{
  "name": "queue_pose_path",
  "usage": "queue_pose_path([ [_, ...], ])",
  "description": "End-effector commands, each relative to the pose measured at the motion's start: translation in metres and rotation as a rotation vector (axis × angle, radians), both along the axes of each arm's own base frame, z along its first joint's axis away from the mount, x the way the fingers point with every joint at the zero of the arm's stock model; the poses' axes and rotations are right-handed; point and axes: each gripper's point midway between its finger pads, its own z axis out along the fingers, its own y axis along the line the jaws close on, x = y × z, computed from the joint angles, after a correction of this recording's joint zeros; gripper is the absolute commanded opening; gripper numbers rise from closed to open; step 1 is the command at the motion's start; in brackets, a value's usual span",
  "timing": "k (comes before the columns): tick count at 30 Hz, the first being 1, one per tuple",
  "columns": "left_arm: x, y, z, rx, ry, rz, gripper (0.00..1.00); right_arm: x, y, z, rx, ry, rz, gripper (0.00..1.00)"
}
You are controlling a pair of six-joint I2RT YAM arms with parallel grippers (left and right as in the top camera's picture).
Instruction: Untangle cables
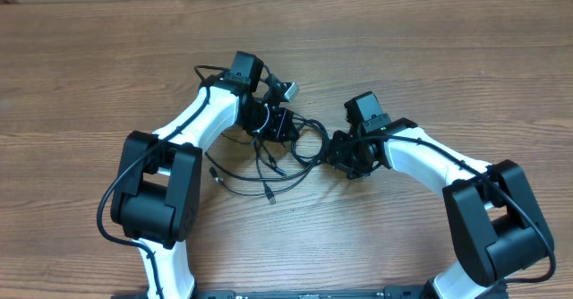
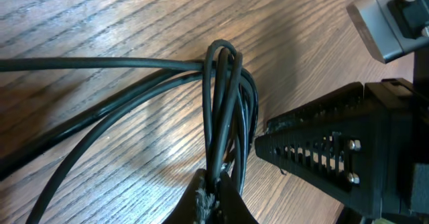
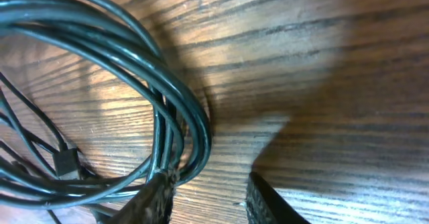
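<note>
The cables are thin black cords bunched in a loose tangle on the wooden table between the two arms. Two silver-tipped plug ends trail toward the front. My left gripper sits on the tangle's upper left. In the left wrist view it is shut on a few strands of an upright loop of cables. My right gripper is at the tangle's right edge. In the right wrist view it is open, with bare wood between its fingers. The curved cables rest against its left finger.
A small grey block just behind the left gripper is its own wrist camera, and part of the right gripper shows at the top right of the left wrist view as a grey block. A black perforated part stands close to the right of the held loop. Wooden table surrounds the tangle.
</note>
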Motion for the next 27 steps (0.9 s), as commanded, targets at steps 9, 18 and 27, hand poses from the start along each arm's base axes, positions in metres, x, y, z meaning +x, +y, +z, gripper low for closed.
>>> queue_pose_path([
  [9,-0.004,-0.006,-0.003,-0.008,0.026,-0.003,0.04,0.002,0.007,-0.004,-0.065,-0.024,-0.067,0.34],
  [18,-0.005,-0.006,-0.003,-0.009,0.027,-0.004,0.04,0.004,0.021,-0.006,-0.126,-0.087,-0.109,0.32],
  [27,-0.005,-0.007,-0.003,-0.008,0.027,-0.005,0.04,0.014,0.025,-0.003,-0.170,-0.169,-0.136,0.36],
])
